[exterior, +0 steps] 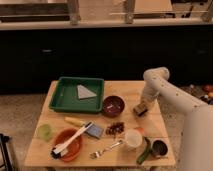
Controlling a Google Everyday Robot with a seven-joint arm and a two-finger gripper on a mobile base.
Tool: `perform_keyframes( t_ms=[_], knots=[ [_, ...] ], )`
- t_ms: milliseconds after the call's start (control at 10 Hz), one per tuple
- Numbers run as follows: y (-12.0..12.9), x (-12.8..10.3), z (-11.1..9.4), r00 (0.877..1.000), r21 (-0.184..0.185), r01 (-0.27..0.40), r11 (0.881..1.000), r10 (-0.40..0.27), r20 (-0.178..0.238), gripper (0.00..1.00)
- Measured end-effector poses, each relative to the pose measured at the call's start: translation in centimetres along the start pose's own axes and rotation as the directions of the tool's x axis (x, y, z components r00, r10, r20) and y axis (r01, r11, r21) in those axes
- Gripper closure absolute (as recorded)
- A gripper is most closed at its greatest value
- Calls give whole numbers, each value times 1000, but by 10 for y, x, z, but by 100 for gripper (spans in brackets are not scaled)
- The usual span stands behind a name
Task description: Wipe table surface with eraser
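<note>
Green tray (60, 100) sitting at ten o'clock on the tabletop, holding a grey triangular sheet (86, 92). Maroon bowl (113, 105) resting at centre. Orange bowl (68, 145) lying at seven o'clock, carrying a brush (73, 139). Fork (105, 149) and white cup (133, 138) sitting toward five o'clock.

The hand (141, 109) is hanging at three o'clock.
</note>
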Motion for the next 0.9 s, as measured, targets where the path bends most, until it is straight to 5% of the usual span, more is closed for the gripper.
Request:
perform_keyframes(
  t_ms=[500,900],
  knots=[
    [17,-46,9,990,-22,130,991,-129,60,99],
    [45,-46,2,991,-34,123,992,-121,48,99]
  ],
)
